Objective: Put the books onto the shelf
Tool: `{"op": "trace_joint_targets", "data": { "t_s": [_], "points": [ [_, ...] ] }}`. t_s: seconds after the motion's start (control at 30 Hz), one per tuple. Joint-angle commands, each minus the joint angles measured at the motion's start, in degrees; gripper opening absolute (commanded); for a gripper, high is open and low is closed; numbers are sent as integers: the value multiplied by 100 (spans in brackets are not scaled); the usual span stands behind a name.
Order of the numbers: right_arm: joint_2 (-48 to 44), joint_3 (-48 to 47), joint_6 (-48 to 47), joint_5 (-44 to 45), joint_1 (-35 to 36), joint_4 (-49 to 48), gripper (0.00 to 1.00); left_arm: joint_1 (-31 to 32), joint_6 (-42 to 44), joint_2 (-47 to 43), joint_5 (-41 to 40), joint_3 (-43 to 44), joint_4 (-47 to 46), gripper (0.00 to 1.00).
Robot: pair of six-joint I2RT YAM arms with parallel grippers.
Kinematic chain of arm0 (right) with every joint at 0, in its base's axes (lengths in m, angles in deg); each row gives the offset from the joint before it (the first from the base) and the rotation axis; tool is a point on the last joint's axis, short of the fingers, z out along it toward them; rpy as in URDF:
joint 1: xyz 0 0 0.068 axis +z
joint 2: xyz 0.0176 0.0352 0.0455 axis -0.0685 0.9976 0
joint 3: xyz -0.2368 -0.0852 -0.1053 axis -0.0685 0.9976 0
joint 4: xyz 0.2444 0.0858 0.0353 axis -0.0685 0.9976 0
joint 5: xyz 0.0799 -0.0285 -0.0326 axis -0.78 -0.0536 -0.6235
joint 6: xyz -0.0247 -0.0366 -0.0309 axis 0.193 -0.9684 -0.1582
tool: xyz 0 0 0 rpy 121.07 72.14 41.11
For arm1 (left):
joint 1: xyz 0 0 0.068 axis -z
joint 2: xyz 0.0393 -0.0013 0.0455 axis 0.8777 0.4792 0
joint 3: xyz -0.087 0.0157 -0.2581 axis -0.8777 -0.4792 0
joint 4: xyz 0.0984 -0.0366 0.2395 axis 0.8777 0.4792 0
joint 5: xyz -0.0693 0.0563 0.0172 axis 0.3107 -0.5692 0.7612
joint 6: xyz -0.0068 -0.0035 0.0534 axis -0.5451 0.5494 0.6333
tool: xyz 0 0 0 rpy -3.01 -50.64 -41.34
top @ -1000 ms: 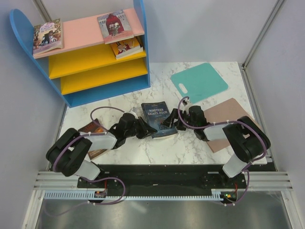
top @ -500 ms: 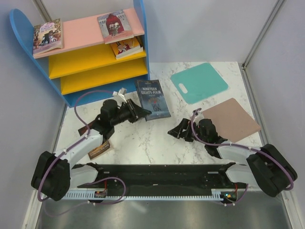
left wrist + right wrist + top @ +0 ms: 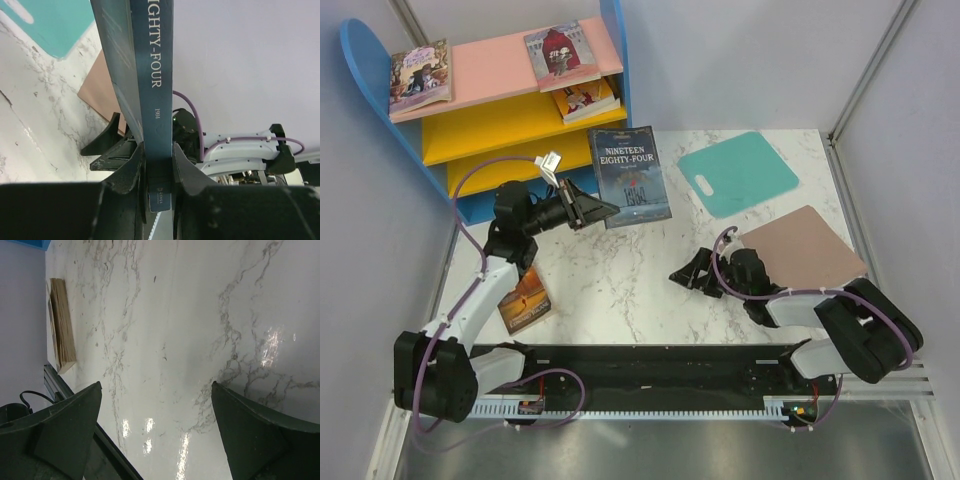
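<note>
Navy book (image 3: 632, 175) — long axis tilted upward, cover seemingly towards the top camera.

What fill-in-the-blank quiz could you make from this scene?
The left gripper holds the navy book titled Nineteen Eighty-____.
The right gripper has its jaws ____.
The pink top board of the shelf carries ____ books.
On the table lies ____ brown-orange book.
Missing words: Four; open; two; one.

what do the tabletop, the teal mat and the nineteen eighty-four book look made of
Tabletop: likely polished marble or marble-look laminate; grey veins, glossy glare spots. Teal mat: probably thin plastic or silicone; flat, uniform, matte. Navy book: seemingly a paperback; thin, smooth printed card cover.
</note>
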Motion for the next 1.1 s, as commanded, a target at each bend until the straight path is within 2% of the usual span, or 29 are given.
{"op": "trace_joint_targets", "data": {
  "t_s": [0.0,0.23,0.4,0.6,0.63,0.73,0.8,1.0,1.07],
  "points": [
    [262,-110,21,-89,24,-161,98,-93,224,-37,661,482,-751,2],
    [271,-128,-14,-89,24,-117,98,-181,31,-107,828,929,-725,2],
    [333,-146,-22,-133,24,-152,98,-374,-496,174,872,1781,-751,2],
    [333,-137,-31,-150,24,-152,98,-752,-962,999,986,3450,-138,2],
    [333,-145,-31,-150,24,-152,98,-814,-1006,1140,1056,4027,360,2],
    [350,-180,-66,-159,24,-117,98,-1025,-989,1580,1022,5056,1118,2],
    [403,-207,-66,-176,33,-117,98,-1208,-1050,1904,1031,5481,1620,2],
    [491,-225,-58,-229,24,-179,98,-1658,-1849,2652,1136,6632,1683,2],
    [491,-216,-49,-229,24,-187,98,-1702,-2087,3064,1162,7273,1701,2]
  ]
}}
